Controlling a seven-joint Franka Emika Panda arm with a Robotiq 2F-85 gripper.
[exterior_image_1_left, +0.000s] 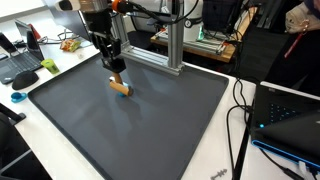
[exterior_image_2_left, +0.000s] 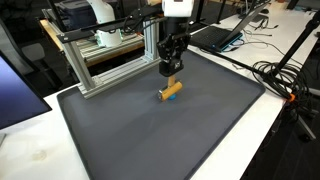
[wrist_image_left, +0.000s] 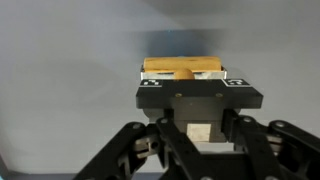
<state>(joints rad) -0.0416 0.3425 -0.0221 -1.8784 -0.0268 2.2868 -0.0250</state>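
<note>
Directly under gripper (exterior_image_1_left: 117, 74), orange roller (exterior_image_1_left: 122, 90) held by its handle, close to mat (exterior_image_1_left: 150, 130).

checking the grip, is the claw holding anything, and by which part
An orange roller with a handle. The claw looks shut on the handle, judging by the wrist view.

**A robotics lab bench, by the look of it**

I was working in what looked like a research lab. A dark mat (exterior_image_1_left: 150, 130) covered a white table (exterior_image_2_left: 30, 150). An aluminium extrusion frame (exterior_image_2_left: 100, 60) stood along one edge. Open laptops (exterior_image_1_left: 285, 118) sat beside the mat, and loose cables (exterior_image_2_left: 282, 73) trailed over the tabletop.
</note>
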